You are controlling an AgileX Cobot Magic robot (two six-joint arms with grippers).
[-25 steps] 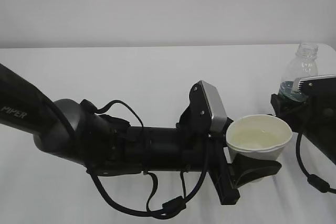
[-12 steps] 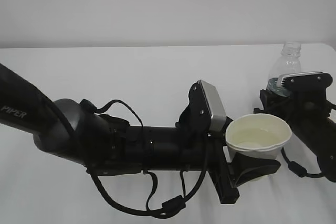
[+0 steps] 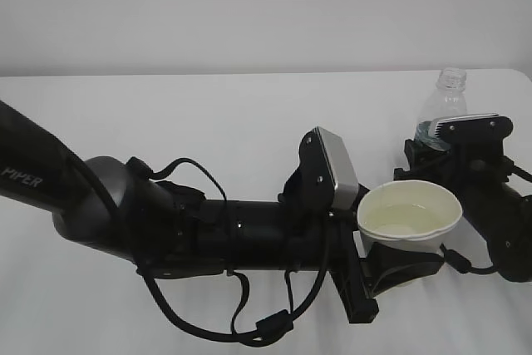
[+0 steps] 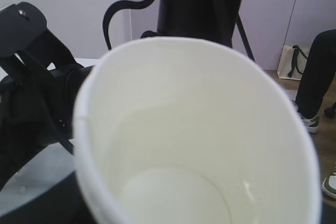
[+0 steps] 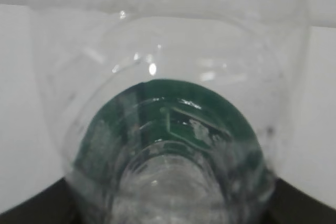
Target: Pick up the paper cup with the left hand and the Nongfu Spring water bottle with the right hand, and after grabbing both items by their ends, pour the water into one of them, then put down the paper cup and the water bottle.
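My left gripper [image 3: 389, 248], on the black arm marked "PIPER", is shut on the white paper cup [image 3: 409, 219] and holds it upright above the table. Clear water [image 3: 406, 222] lies in the cup's cream inside. In the left wrist view the paper cup [image 4: 199, 129] fills the frame and hides most of the jaws. My right gripper [image 3: 455, 145] is shut on the Nongfu Spring water bottle [image 3: 440, 110], which stands upright and uncapped just behind and right of the cup. In the right wrist view the bottle [image 5: 173, 129] fills the frame, its green label showing through the plastic.
The white table [image 3: 208, 122] stretches back to a pale wall. In the left wrist view, my black right arm rises behind the cup, and a person's leg [image 4: 317, 77] and a bag [image 4: 294, 61] are at the far right.
My right gripper has carried the bottle left and slightly down, closer to the cup, keeping it upright. The left arm and the cup have not moved.
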